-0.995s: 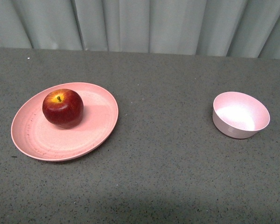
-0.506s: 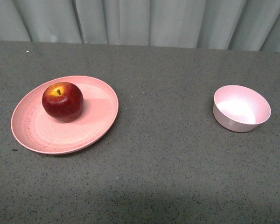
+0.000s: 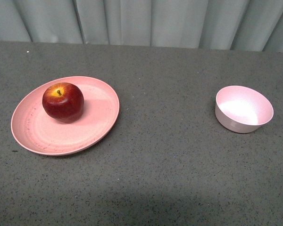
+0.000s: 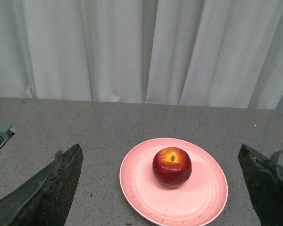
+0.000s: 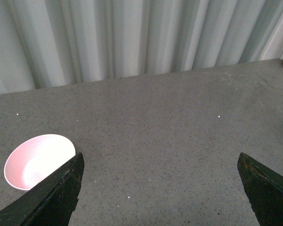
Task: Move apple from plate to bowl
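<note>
Apple (image 3: 62,102) sits stem-up on the plate (image 3: 96,125), left side of the bench (image 3: 165,155), and the bowl (image 3: 231,123) stands well apart on the right. Left tool (image 4: 159,149) hangs short of the plate, jaws spread wide, facing the apple. Right tool (image 5: 160,156) gapes wide too, the bowl beside one finger.

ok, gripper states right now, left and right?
Left gripper: open, holding nothing; apple sits on the plate.
Right gripper: open, holding nothing.
</note>
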Motion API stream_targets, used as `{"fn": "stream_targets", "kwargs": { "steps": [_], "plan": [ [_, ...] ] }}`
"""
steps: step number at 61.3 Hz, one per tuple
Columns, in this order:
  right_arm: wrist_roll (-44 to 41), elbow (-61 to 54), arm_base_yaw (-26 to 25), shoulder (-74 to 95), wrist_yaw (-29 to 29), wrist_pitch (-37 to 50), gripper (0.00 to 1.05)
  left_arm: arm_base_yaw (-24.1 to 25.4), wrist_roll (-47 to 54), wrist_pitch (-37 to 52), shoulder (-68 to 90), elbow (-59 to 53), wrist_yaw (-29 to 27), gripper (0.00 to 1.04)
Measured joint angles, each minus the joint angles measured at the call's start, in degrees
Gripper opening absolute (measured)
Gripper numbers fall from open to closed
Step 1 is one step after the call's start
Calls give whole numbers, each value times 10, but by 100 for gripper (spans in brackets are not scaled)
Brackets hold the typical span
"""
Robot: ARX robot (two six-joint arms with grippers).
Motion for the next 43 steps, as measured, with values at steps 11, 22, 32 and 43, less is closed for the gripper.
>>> {"fn": "stream_targets", "kwargs": {
  "steps": [11, 22, 32, 43],
  "plan": [
    [-60, 136, -47, 342, -177, 137, 95, 0, 0, 0, 0, 0, 0, 98],
    [-102, 266, -37, 565, -254, 113, 95, 0, 0, 0, 0, 0, 0, 98],
    [-122, 342, -3, 686, -288, 76, 95, 0, 0, 0, 0, 0, 0, 98],
    [-128, 395, 46, 784, -311, 61, 95, 0, 0, 0, 0, 0, 0, 98]
  ]
}}
